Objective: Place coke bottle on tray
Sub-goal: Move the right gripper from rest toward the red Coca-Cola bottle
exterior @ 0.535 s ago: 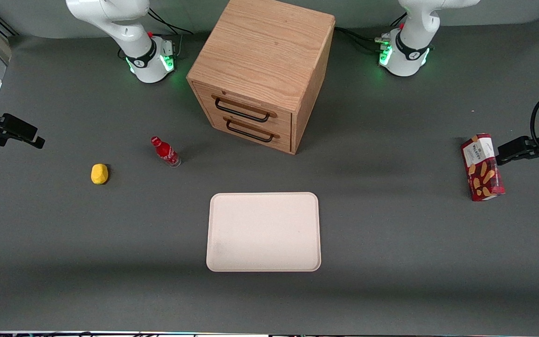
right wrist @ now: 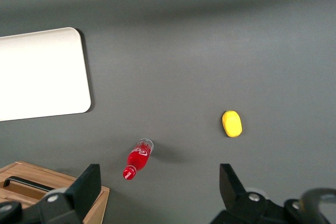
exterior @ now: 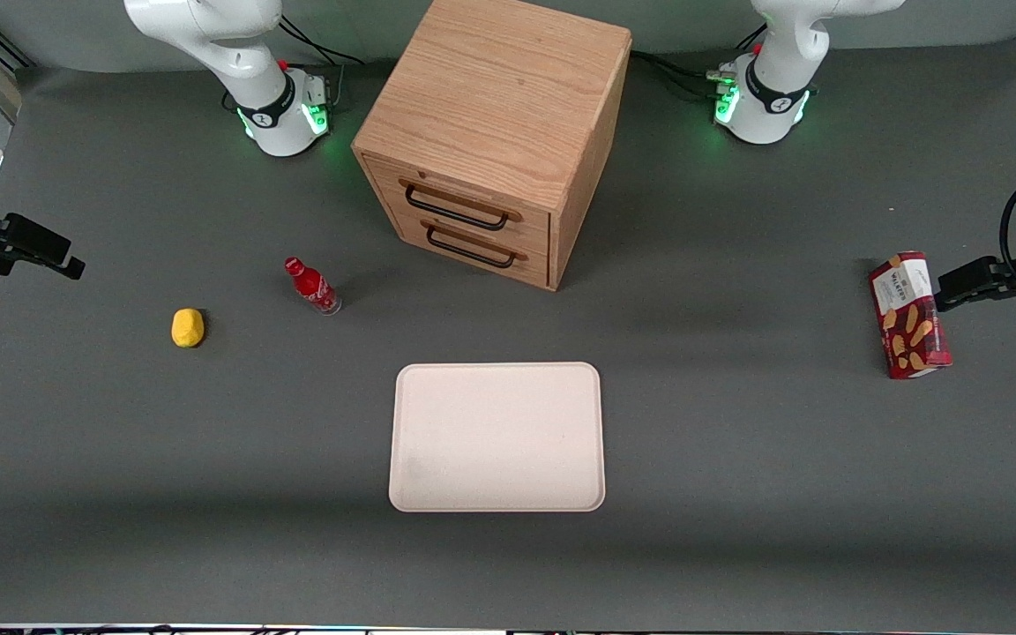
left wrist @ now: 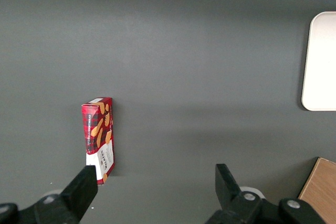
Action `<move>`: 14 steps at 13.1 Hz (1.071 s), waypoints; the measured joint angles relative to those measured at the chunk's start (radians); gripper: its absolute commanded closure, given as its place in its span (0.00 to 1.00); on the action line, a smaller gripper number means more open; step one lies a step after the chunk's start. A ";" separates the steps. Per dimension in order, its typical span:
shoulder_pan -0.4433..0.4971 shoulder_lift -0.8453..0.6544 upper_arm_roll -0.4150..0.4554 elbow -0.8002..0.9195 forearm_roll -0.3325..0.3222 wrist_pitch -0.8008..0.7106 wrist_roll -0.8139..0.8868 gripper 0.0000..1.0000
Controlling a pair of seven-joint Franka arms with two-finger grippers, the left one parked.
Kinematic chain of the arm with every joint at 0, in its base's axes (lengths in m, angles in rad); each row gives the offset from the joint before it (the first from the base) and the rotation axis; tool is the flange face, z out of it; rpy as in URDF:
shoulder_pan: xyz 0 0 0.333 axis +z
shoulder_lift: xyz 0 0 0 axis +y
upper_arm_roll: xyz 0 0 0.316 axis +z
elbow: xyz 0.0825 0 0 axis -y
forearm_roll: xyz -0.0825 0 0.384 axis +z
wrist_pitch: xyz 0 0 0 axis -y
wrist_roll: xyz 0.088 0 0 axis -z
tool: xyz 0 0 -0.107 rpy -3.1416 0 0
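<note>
The coke bottle, small and red with a red cap, stands upright on the grey table near the wooden drawer cabinet's front corner. It also shows in the right wrist view. The pale cream-pink tray lies flat, nearer to the front camera than the cabinet, with nothing on it; the right wrist view shows it too. My right gripper hovers at the working arm's end of the table, well apart from the bottle. Its fingers are open and empty.
A yellow lemon-like object lies between the gripper and the bottle, slightly nearer to the camera. The wooden cabinet has two shut drawers. A red snack box stands toward the parked arm's end.
My right gripper has shifted only very slightly. The bottle, tray and other objects have not moved.
</note>
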 measured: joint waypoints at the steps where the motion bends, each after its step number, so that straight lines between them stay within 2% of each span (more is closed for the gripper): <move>1: 0.000 0.000 0.000 0.000 0.000 -0.003 0.000 0.00; 7: 0.000 0.000 0.000 0.001 -0.002 -0.011 -0.060 0.00; 14: 0.007 -0.004 0.000 0.001 -0.003 -0.039 -0.056 0.00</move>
